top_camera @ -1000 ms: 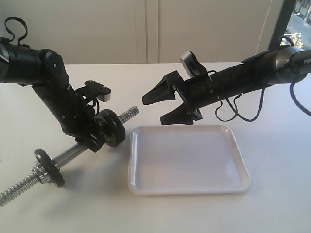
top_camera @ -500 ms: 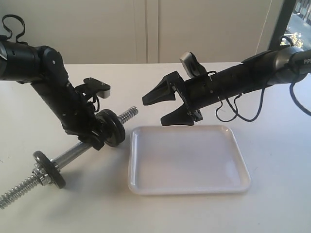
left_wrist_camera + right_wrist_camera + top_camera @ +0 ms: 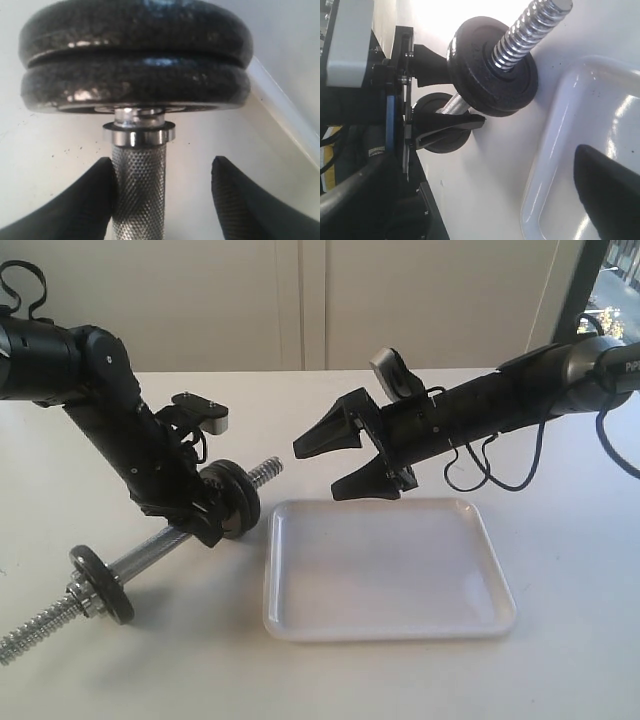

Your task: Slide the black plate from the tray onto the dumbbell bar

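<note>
Now the black plate [image 3: 135, 30] sits on the dumbbell bar [image 3: 155, 547], pressed against a second disc [image 3: 135, 87]. The left hand [image 3: 162, 170] straddles the knurled shaft, slightly parted, one finger touching it. The right hand [image 3: 318, 470] hovers wide open over the tray's [image 3: 490, 625] far rim.

A matte white table [image 3: 150, 680] fills the foreground and carries soft grey shadows. Behind it stand pale cream wall panels [image 3: 200, 300] divided by vertical seams. At the upper right, a dark upright frame [image 3: 578, 285] edges a window [image 3: 622, 290] bright with daylight.
</note>
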### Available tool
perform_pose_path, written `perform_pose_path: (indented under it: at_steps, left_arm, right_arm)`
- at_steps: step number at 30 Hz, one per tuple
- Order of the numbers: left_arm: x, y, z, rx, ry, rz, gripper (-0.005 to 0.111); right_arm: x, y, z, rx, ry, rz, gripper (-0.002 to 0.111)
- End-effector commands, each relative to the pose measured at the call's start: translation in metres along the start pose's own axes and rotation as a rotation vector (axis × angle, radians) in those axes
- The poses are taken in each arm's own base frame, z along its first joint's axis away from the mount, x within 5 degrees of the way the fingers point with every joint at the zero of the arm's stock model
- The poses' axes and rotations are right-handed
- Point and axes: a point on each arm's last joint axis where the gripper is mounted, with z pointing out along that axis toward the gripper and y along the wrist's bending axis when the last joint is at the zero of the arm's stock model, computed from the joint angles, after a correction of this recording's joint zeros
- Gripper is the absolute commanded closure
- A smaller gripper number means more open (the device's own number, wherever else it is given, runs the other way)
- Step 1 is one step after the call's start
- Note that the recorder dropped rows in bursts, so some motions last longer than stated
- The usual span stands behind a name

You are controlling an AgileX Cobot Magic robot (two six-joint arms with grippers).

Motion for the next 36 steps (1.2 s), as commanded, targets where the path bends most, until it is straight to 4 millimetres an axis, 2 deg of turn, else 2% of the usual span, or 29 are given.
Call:
perform_pose_path:
  at_steps: [1,36]
  left_arm:
    - [0.0009,-0.0024,-0.0064,0.013,0.002,-0.01,0.045]
    - [-0.0007,-0.0005,-0.0128,-0.027,-0.021,0.018,0.045]
  right_arm:
    - [-0.0021,0.0045,-0.0051,-0.005,-0.007,-0.013,0.022]
    - [-0.002,0.0043,-0.0051,-0.004,-0.006,-0.014,0.022]
